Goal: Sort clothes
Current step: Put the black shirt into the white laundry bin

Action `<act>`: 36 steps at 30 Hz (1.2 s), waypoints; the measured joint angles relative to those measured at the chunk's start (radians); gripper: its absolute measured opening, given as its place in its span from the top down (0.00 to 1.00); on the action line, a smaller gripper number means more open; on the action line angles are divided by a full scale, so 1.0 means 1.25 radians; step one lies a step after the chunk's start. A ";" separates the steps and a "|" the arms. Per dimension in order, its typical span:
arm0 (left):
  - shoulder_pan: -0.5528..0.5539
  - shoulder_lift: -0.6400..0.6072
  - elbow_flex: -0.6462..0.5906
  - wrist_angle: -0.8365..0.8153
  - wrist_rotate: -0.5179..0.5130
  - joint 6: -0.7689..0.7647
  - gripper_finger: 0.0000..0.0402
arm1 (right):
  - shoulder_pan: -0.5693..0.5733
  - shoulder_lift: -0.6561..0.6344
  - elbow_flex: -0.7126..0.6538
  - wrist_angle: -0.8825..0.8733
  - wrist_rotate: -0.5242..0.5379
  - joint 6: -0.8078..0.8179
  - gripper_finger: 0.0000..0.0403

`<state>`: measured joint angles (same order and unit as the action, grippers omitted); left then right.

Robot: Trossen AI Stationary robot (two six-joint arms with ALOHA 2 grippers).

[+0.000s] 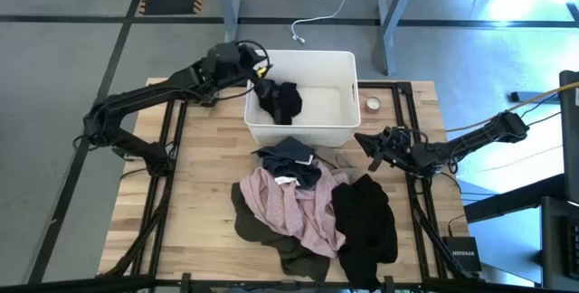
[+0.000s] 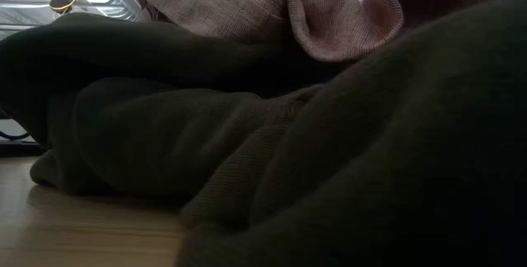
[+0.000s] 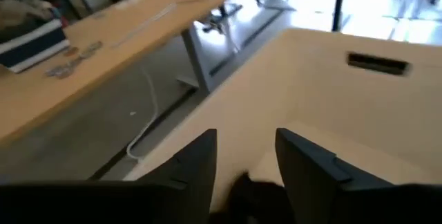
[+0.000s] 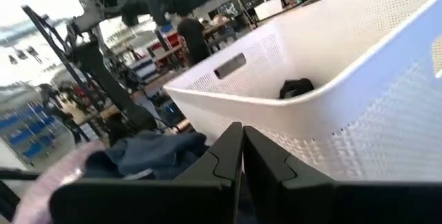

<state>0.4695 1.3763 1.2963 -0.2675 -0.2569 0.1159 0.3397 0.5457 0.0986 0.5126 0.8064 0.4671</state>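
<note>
Sorting barely begun, judging by how things lie: one black garment (image 1: pixel 282 99) in the white bin (image 1: pixel 346 132), draped against its left wall, and the rest of the clothes in a heap on the wooden table (image 1: pixel 204 193) just in front of the bin. Left gripper (image 1: pixel 261 69) up at the bin's left rear corner, right over that black garment; fingers (image 3: pixel 197 165) apart at a moderate width, nothing pinched between them, dark cloth just below the tips. Looks like a drop made or being finished, though cannot say for sure.

Left to do, as far as can be judged: nearly everything. Pile holding a dark blue-grey piece (image 1: pixel 289 155) nearest the bin, a pale pink one (image 1: pixel 289 204) spread across the middle, a dark olive one (image 1: pixel 271 234) underneath and toward the front, and a second black one (image 1: pixel 366 225) on the right side. Low view filled with olive cloth (image 2: pixel 288 176) and a fold of pink (image 2: pixel 329 20) on top.

Right gripper (image 1: pixel 375 144) well above the table just right of the bin's front corner, near the pile's edge; fingers (image 4: pixel 221 156) pressed together, holding nothing. A roll of tape (image 1: pixel 372 104) beside the bin, untouched.
</note>
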 joint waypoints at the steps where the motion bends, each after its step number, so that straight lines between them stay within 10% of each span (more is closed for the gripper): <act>1: -0.007 -0.012 0.001 -0.023 0.007 0.000 0.62 | 0.000 0.000 0.000 0.014 -0.021 0.004 0.92; 10: -0.116 -0.165 -0.133 0.120 0.055 -0.029 0.61 | 0.003 0.079 0.177 -0.010 -0.405 -0.052 0.75; 18: -0.205 -0.291 -0.320 0.295 0.054 -0.129 0.61 | 0.086 0.308 0.635 -0.610 -0.307 -0.097 0.50; 25: -0.253 -0.356 -0.390 0.290 0.054 -0.131 0.61 | 0.163 0.566 0.997 -1.150 -0.290 0.137 0.47; 36: -0.288 -0.363 -0.397 0.287 0.054 -0.176 0.61 | 0.235 0.830 1.063 -1.383 -0.633 0.436 0.47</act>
<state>0.1094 0.9226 0.8001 0.0915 -0.1898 -0.1039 0.6337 1.5836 1.4277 -1.2167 0.0157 1.0118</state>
